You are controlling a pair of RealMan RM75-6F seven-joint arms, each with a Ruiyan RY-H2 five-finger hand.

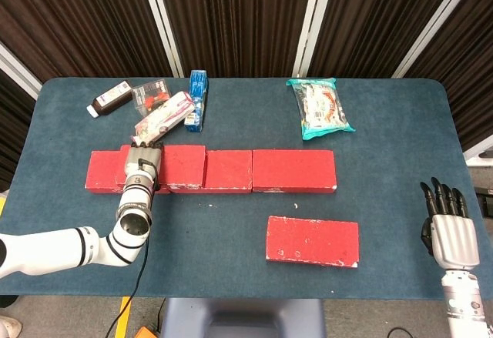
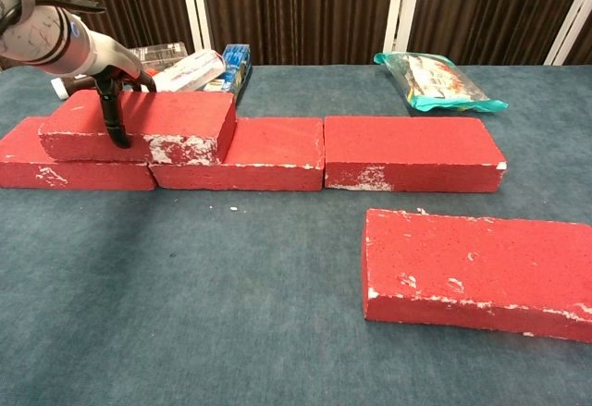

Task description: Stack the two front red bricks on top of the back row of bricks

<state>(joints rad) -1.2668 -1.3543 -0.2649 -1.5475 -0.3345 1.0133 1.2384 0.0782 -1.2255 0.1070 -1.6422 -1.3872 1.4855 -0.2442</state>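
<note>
A red brick (image 1: 181,165) (image 2: 176,121) lies on top of the left end of the back row of red bricks (image 1: 293,170) (image 2: 412,152), spanning the row's left and middle bricks. My left hand (image 1: 141,165) (image 2: 109,101) grips this upper brick at its left part, thumb down its front face and fingers over the top. A second red brick (image 1: 312,241) (image 2: 481,272) lies flat alone on the table, in front of the row's right end. My right hand (image 1: 449,229) hovers by the table's front right edge, fingers straight and holding nothing; the chest view does not show it.
Behind the row lie a teal snack bag (image 1: 321,107) (image 2: 439,80), a blue box (image 1: 197,99), a white and pink box (image 1: 163,117), a small packet (image 1: 150,93) and a dark bottle (image 1: 111,98). The blue table (image 1: 231,230) ends just past the front brick.
</note>
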